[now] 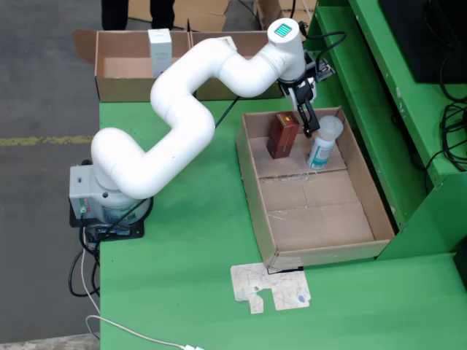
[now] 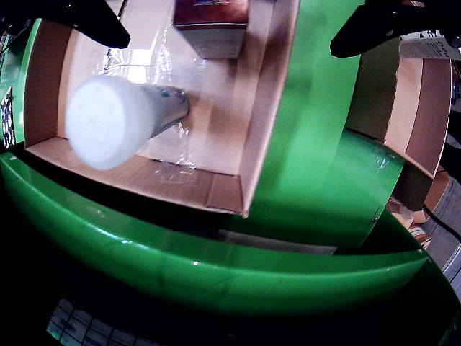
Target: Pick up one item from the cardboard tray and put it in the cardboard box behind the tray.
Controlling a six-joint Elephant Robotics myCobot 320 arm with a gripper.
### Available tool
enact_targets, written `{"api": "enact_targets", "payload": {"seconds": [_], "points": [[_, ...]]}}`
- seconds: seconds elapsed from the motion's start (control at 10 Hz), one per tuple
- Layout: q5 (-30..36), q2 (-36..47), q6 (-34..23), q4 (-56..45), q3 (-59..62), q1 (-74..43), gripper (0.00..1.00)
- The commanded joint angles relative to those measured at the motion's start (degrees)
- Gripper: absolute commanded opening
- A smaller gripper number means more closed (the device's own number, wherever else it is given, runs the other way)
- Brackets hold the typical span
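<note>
The gripper (image 1: 307,117) hangs over the far end of the cardboard tray (image 1: 363,191), its fingers (image 2: 97,21) spread wide with nothing between them. Only the wrist view shows that gap, with the round white cap of the bottle (image 2: 115,119) below and to the left of it. The fixed view shows the white bottle (image 1: 324,142) standing upright just beside a brown box (image 1: 282,135) in the tray, with the cardboard box (image 1: 124,62) close behind, just past the far edge of the green table (image 1: 190,240).
</note>
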Motion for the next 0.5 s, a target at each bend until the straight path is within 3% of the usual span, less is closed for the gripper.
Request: {"api": "enact_targets", "payload": {"seconds": [0.0, 0.4], "points": [[-25.9, -9.8, -6.2, 30.3, 1.5, 2.8, 1.0], [-25.9, -9.7, -6.0, 30.3, 1.5, 3.6, 1.0]]}}
